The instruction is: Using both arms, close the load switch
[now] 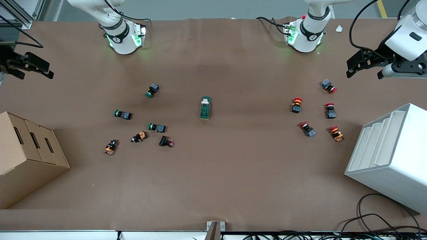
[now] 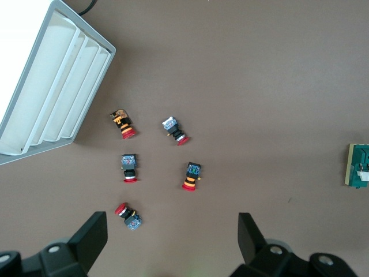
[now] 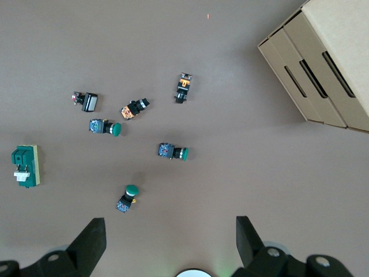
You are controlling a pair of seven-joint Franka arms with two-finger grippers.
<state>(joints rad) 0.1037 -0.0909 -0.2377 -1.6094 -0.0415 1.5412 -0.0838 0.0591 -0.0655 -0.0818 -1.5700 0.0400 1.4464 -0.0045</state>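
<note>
The load switch (image 1: 205, 108), a dark green oblong block with a white lever tab at its end farther from the front camera, lies on the brown table midway between the two arms. It shows at the edge of the left wrist view (image 2: 360, 166) and of the right wrist view (image 3: 26, 166). My left gripper (image 1: 363, 75) hangs open and empty high over the left arm's end of the table, over red-capped buttons (image 2: 173, 236). My right gripper (image 1: 35, 75) hangs open and empty high over the right arm's end (image 3: 170, 236). Both are well away from the switch.
Several green-capped and dark push-buttons (image 1: 156, 127) lie scattered toward the right arm's end, with a cardboard box (image 1: 26, 156) beside them. Several red-capped push-buttons (image 1: 297, 105) lie toward the left arm's end, near a white slotted rack (image 1: 390, 156). Cables (image 1: 377, 223) lie at the near edge.
</note>
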